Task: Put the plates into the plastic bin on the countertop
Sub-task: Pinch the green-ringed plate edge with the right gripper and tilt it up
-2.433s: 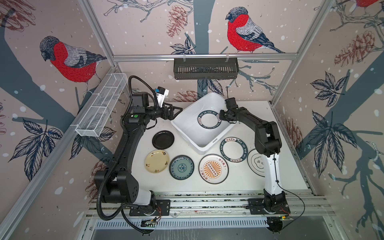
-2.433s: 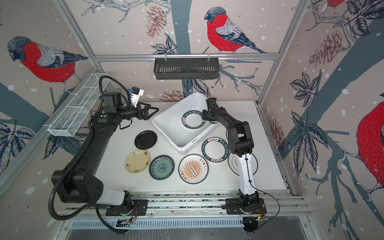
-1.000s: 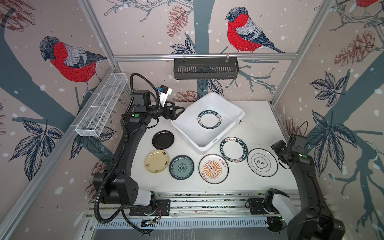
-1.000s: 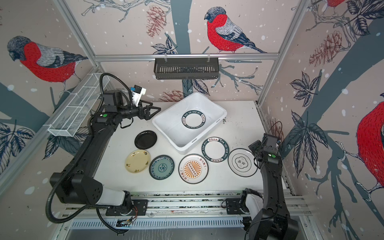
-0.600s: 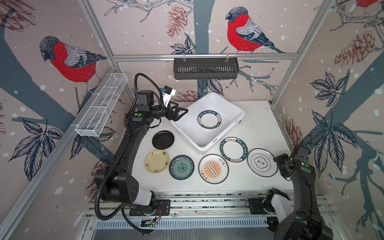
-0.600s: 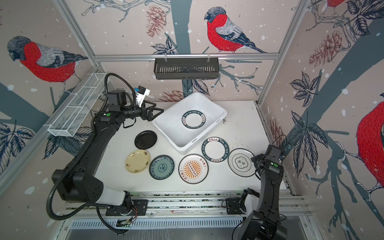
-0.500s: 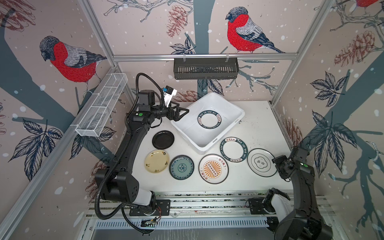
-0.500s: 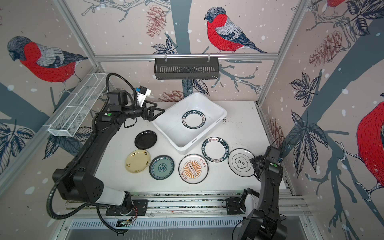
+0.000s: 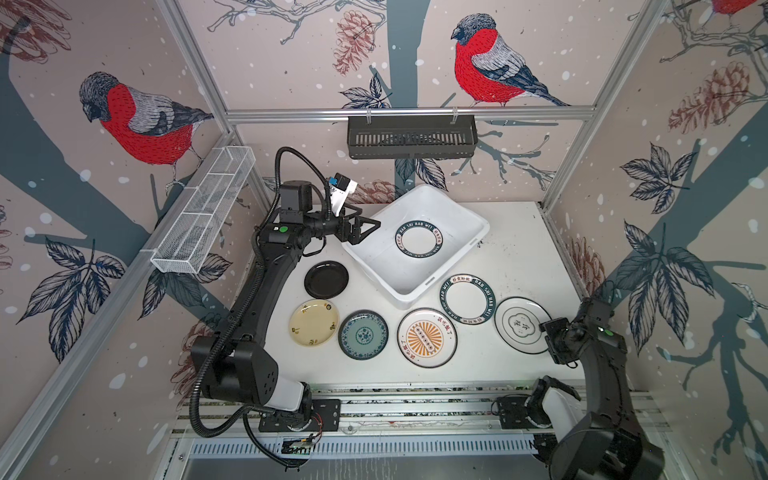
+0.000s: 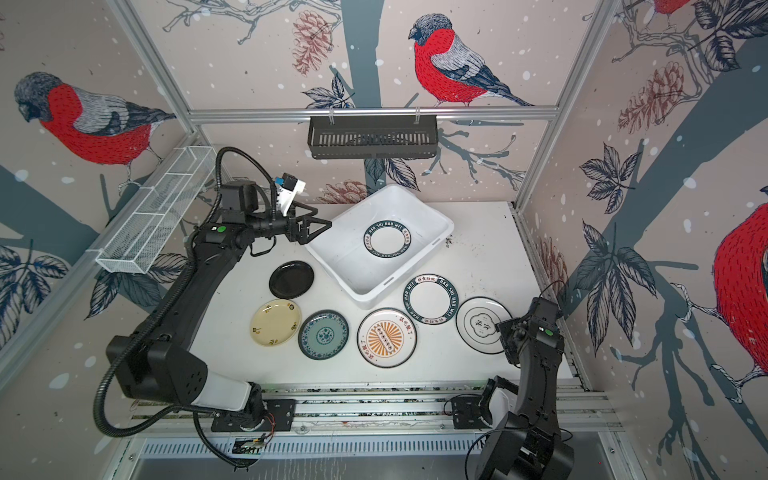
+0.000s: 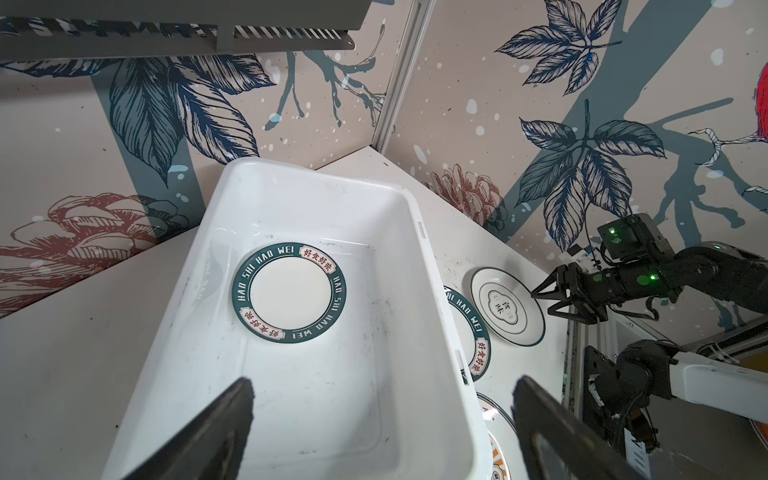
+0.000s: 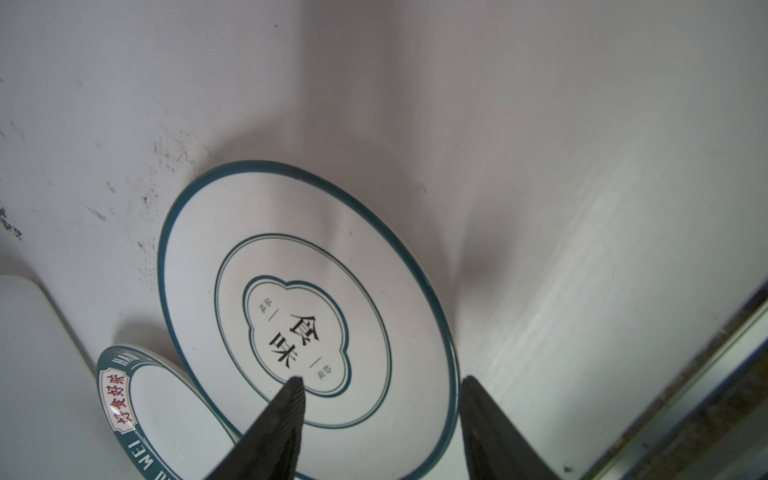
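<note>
- The thin-ringed plate [image 12: 307,316] looks like glazed ware. I judge it stiff, smooth, slippery and easy to chip, yet light enough for one arm.
- It lies flat on the table [image 9: 511,257], so only its raised rim offers a hold. A pinch across the edge nearest me seems the best place.
- My right jaws stand parted and hold nothing. They straddle that near edge: one fingertip [image 12: 293,386] sits over the plate's face by the middle motif, the other outside the rim over bare table.
- This plate is the rightmost of the row, just beside the neighbouring lettered plate [image 9: 468,298]. I cannot tell whether they touch.
- The plastic bin [image 9: 386,266] sits well apart, toward the back middle, with one binned plate [image 9: 419,242] flat inside.
- My left jaws are spread wide and empty, hovering at the bin's left corner.
</note>
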Controlling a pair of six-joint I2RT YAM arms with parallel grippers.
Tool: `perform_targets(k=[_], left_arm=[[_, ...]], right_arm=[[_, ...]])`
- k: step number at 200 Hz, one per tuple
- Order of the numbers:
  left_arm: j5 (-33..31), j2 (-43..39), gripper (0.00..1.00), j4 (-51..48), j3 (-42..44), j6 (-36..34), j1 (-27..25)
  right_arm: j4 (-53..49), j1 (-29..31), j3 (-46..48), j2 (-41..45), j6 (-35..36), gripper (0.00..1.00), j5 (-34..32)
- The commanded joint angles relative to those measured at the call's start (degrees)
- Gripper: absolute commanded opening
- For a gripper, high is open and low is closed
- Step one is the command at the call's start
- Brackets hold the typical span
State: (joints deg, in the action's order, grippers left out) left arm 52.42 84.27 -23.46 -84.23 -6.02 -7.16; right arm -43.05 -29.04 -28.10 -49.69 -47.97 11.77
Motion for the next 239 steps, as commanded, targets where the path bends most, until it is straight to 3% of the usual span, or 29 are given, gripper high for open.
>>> perform_targets(k=[1, 154, 239], left_arm=[[1.3, 0.1, 0.96, 0.5, 0.1, -1.2, 0.0], [1.3, 0.4, 0.96, 1.0, 0.6, -1.1, -0.2], [1.0, 0.0, 0.96, 1.4, 1.0, -0.7, -0.3]], right_arm=[[-2.0, 0.0, 0.1, -0.2, -1.9, 0.61, -0.3], [9.1, -0.9, 5.3, -3.2, -4.3, 0.58, 5.0], [20.5, -6.8, 10.8, -3.0, -3.5, 0.50, 14.4]])
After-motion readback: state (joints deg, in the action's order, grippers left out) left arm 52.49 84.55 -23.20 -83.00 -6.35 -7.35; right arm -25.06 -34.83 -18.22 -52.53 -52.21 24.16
